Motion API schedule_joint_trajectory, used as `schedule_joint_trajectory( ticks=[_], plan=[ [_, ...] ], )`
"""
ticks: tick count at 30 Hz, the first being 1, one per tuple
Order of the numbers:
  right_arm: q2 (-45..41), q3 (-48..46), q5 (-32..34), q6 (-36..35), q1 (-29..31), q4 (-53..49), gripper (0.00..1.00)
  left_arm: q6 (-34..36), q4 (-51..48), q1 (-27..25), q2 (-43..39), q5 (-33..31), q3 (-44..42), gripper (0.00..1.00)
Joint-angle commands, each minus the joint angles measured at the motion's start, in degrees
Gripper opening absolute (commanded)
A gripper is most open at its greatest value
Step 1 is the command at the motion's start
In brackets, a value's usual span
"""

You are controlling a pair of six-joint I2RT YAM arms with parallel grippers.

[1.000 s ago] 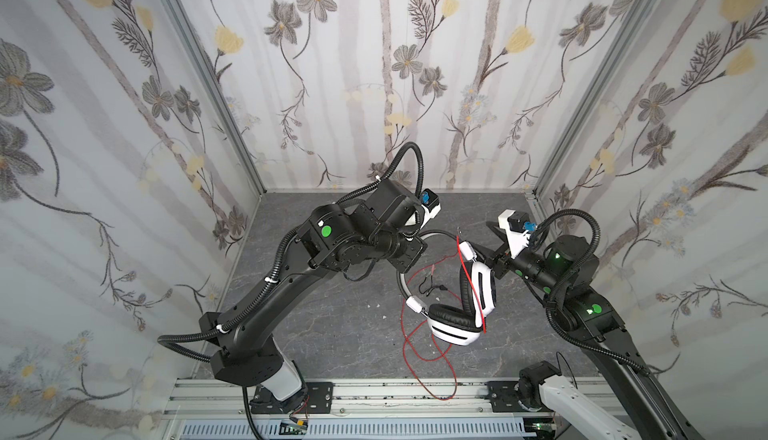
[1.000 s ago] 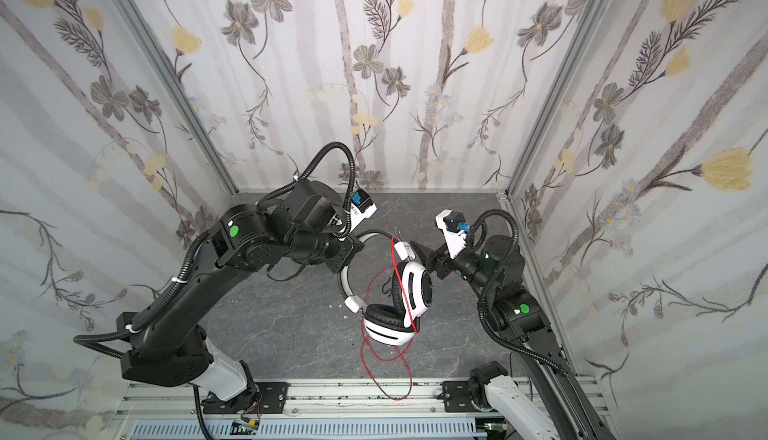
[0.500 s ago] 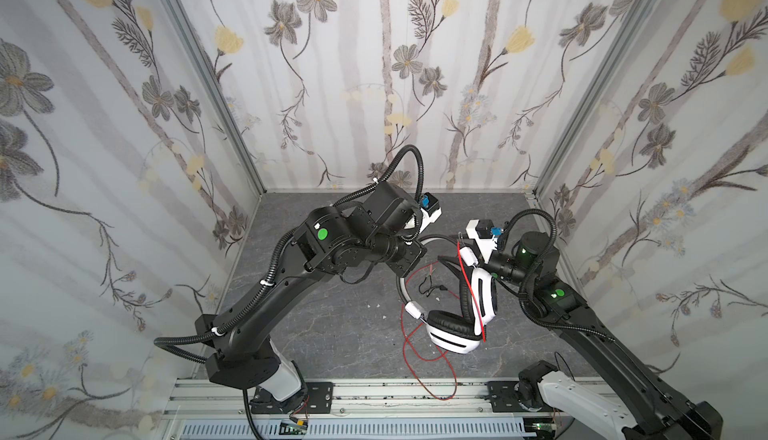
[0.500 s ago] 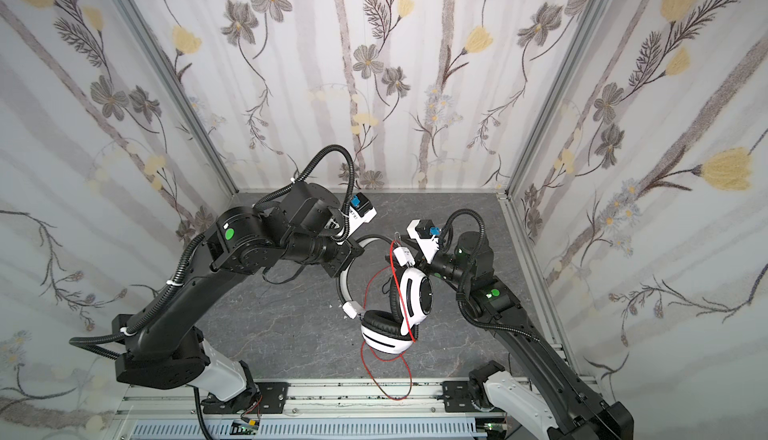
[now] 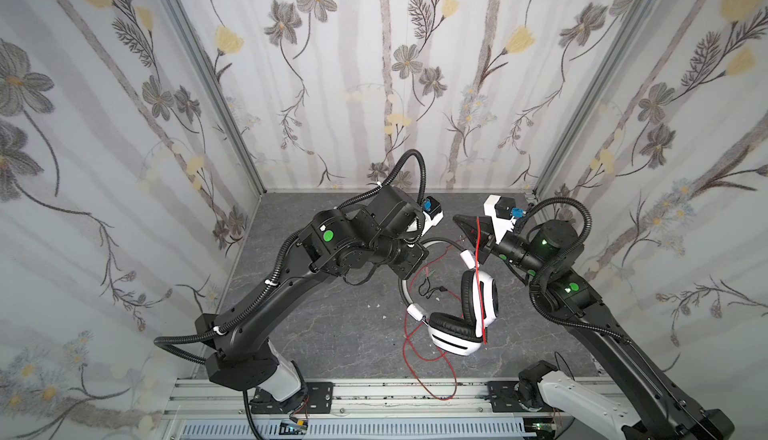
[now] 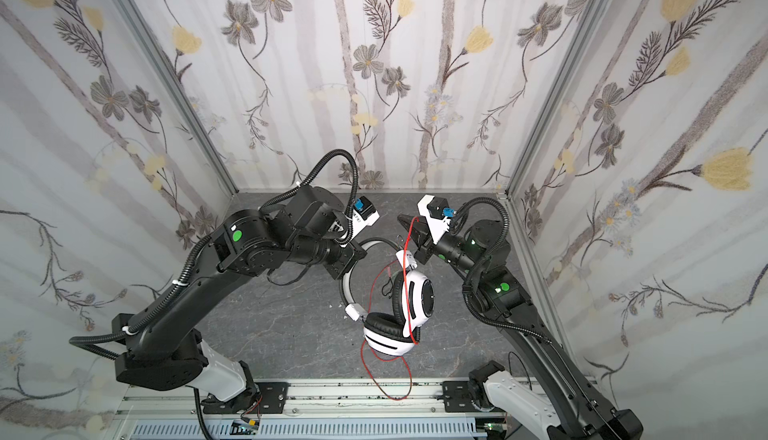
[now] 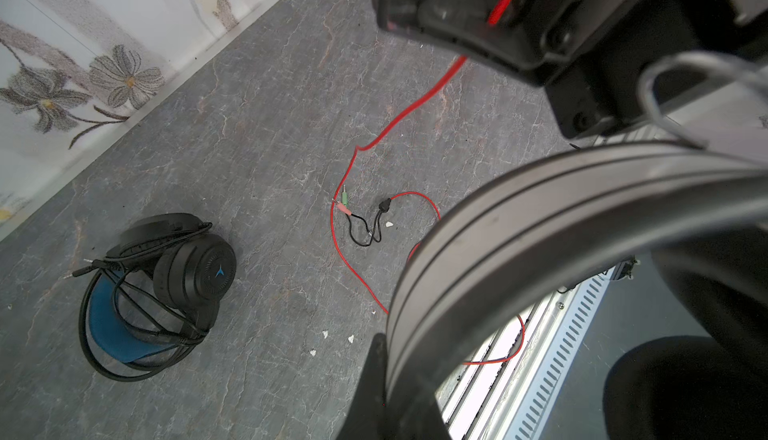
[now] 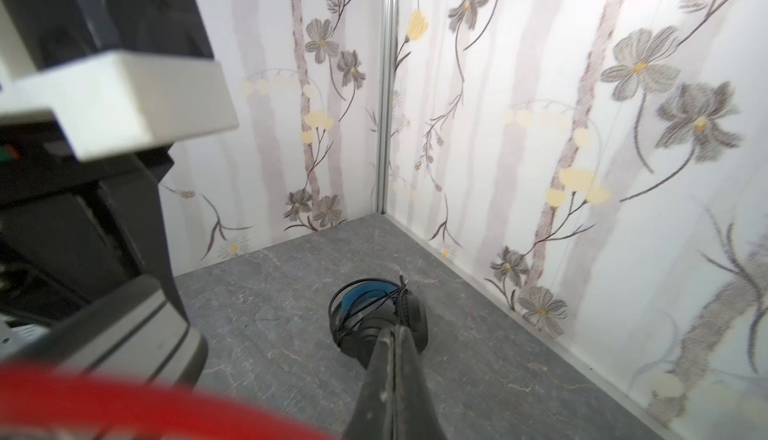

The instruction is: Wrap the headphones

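Two grips: my left gripper (image 5: 409, 265) clamps the white headset (image 5: 484, 300) by its band, cups hanging beneath; my right gripper (image 5: 465, 226), just above them, pinches the red cable (image 7: 399, 120) taut. Only wrist views show the black headset (image 7: 191, 271) lying on the floor (image 7: 270, 84), cable coiled around it.

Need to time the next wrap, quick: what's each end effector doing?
Left end effector: closed, holding white headset.
Right end effector: closed on red cable.
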Motion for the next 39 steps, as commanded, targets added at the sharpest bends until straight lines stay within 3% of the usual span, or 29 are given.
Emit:
schedule_joint_trajectory(
  ticks=[1,12,25,32,35,39],
  plan=[
    [0.49,1.85,6.41,-3.47,0.54,-4.88,0.00,-0.59,3.38,-0.05,0.46,1.38,0.17,0.00],
    [5.49,5.67,21.18,-7.08,2.83,-16.41,0.00,-0.43,4.41,0.06,1.74,1.79,1.06,0.00],
    [7.85,6.17,22.51,-6.80,3.27,-20.25,0.01,-0.91,4.97,0.21,3.64,3.17,3.10,0.00],
    [3.93,2.23,18.45,-4.38,3.08,-13.96,0.51,-3.19,9.52,0.56,1.27,4.29,-0.21,0.00],
    [2.79,1.28,16.66,-4.07,2.49,-12.89,0.60,-4.39,11.98,0.79,0.15,4.81,-1.41,0.00],
    [1.66,0.18,15.13,-3.74,1.46,-12.19,0.64,-5.87,15.36,1.02,-1.49,5.82,-3.18,0.00]
  ],
)
